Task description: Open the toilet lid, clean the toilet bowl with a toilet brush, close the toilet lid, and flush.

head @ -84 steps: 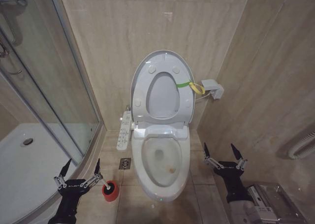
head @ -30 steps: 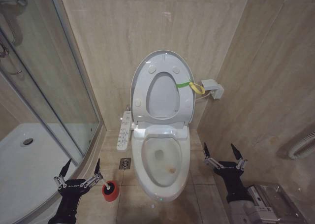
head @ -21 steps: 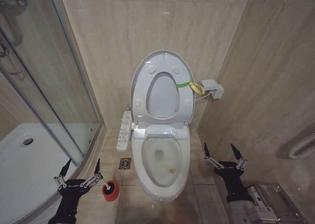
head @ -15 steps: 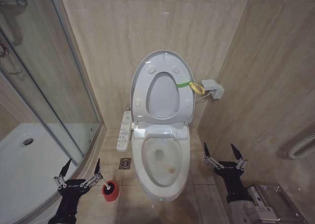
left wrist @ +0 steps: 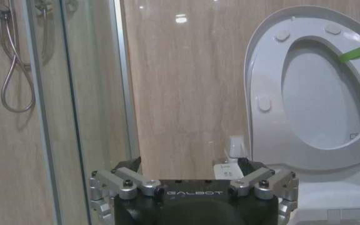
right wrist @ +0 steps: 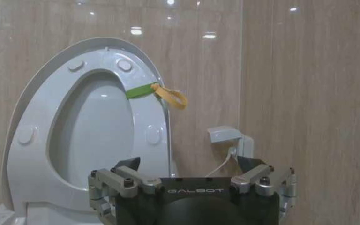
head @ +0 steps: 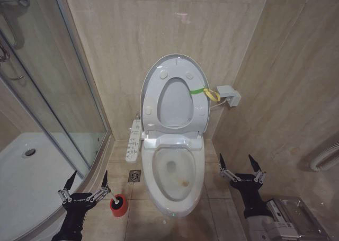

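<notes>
Brush point(head: 113, 202), light, stiff and thin, is seen in its red holder point(head: 120, 208) left of the bowl point(head: 175, 196), best taken high on the handle by the wide-spread left gripper point(head: 86, 183); right gripper point(head: 239, 164) is likewise spread.

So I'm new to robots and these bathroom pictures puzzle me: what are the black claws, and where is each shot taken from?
The claws are the robot's two hands. The left end effector and right end effector both hang open and hold nothing, low on either side of the toilet bowl. The wide shot comes from a camera on the robot's head, looking down. The other two come from cameras on each wrist, looking past the open fingers at the wall. The toilet lid and seat stand raised against the wall, with a yellow-green strap on one edge. The toilet brush sits in a red holder on the floor, next to the left end effector.
</notes>
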